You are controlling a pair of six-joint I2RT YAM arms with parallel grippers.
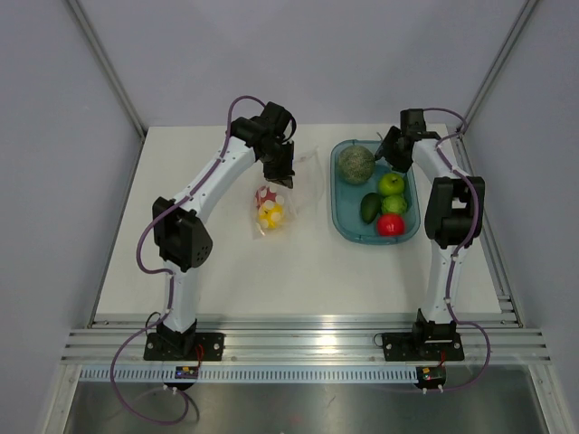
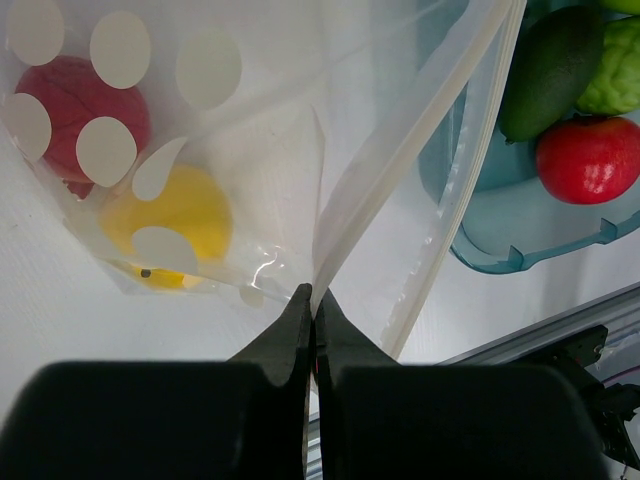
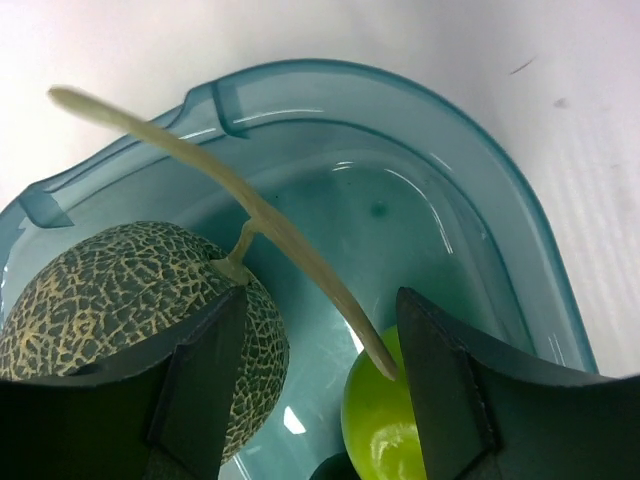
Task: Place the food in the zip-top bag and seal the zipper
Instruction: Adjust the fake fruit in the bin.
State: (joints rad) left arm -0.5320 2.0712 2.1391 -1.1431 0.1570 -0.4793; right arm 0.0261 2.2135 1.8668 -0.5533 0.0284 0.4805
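The dotted clear zip-top bag [image 1: 282, 194] lies left of the blue tray, with a red piece [image 2: 85, 105] and a yellow piece [image 2: 180, 220] inside. My left gripper [image 2: 313, 292] is shut on the bag's mouth edge beside the zipper strip [image 2: 400, 165], holding it up. My right gripper [image 3: 320, 320] is open over the tray, its fingers astride the long pale stem of the rough grey-green melon [image 3: 130, 300] and next to a bright green apple [image 3: 385, 420]. The tray also holds a dark green avocado [image 1: 369, 207], a second green piece [image 1: 394, 204] and a red piece [image 1: 390, 225].
The translucent blue tray [image 1: 339, 212] stands right of centre on the white table. Grey walls enclose the table on three sides. An aluminium rail [image 1: 298, 342] runs along the near edge by the arm bases.
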